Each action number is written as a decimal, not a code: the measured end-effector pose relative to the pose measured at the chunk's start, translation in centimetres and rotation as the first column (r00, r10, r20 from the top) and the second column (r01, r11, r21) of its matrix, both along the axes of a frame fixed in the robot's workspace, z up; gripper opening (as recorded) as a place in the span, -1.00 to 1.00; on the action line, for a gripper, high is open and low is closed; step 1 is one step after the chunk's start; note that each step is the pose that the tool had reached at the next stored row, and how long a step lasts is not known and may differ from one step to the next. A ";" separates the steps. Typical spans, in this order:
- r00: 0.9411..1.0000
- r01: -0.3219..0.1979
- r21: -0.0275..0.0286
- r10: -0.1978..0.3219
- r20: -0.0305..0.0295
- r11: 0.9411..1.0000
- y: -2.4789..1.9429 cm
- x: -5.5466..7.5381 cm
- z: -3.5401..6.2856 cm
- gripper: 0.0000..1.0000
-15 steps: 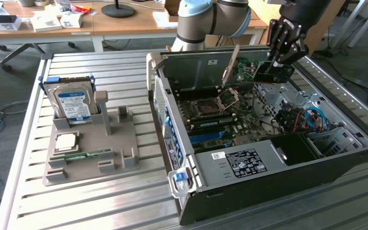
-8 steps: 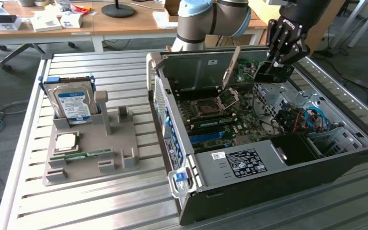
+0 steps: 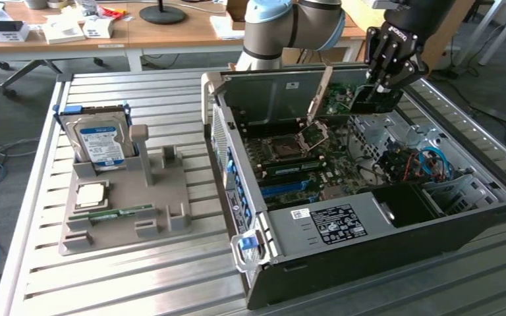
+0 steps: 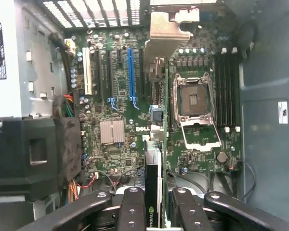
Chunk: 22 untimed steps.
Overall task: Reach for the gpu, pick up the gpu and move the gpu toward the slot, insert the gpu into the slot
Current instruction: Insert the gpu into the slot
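Exterior view first: your biggest piece is the slatted metal table (image 3: 112, 289). The open computer case (image 3: 367, 263) lies on its side on it, toward the exterior view's right. Your arm (image 3: 292, 23) comes in from behind the case and reaches over its open side. Inside the case, the motherboard (image 3: 323, 164) faces up, with the empty processor socket (image 3: 286, 148) flipped open.

Over on the exterior view's left sits a gray holder (image 3: 161, 197), well apart from the case. A hard drive (image 3: 102, 141) stands upright at its far end, a small square chip (image 3: 92, 193) lies flat in front of that, and a narrow memory stick (image 3: 112, 214) sits nearer the front edge.

Now the bit you care about: your gripper (image 3: 378, 92) is clamped on the gpu (image 3: 345, 102). It holds the card in the air above the motherboard near the back wall of the case, with the metal bracket end tilted up.

In the wrist view you're looking straight down the gpu (image 4: 152, 168) edge-on. One of the fingers (image 4: 131, 207) presses against each side of it, so the gripper (image 4: 155, 192) has it pinched tight. The card hangs clear above the motherboard (image 4: 115, 110), with its edge running alongside the long blue slot (image 4: 131, 72) and not seated in it. The processor socket (image 4: 195, 108) is just on the card's other side.
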<state>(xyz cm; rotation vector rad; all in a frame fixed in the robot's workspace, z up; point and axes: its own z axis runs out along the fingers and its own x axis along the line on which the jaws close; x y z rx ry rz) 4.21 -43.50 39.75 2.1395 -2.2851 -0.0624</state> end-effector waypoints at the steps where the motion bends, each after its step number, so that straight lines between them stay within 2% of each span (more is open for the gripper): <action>1: 1.000 -0.001 0.000 0.001 0.000 1.000 0.00 0.0 0.00 -0.47; 8: 1.000 -0.001 0.000 0.001 0.001 1.000 0.00 0.0 0.00 -0.47; 10: 1.000 -0.001 0.000 0.001 0.008 1.000 0.00 -0.1 0.01 -0.47; 16: 0.999 -0.002 0.000 0.002 0.040 1.000 0.00 -0.7 0.00 -0.47; 17: 0.999 -0.002 0.000 0.002 0.043 1.000 0.00 -0.8 -0.01 -0.47; 22: 0.999 -0.002 0.000 0.002 0.043 1.000 0.00 -0.8 0.00 -0.47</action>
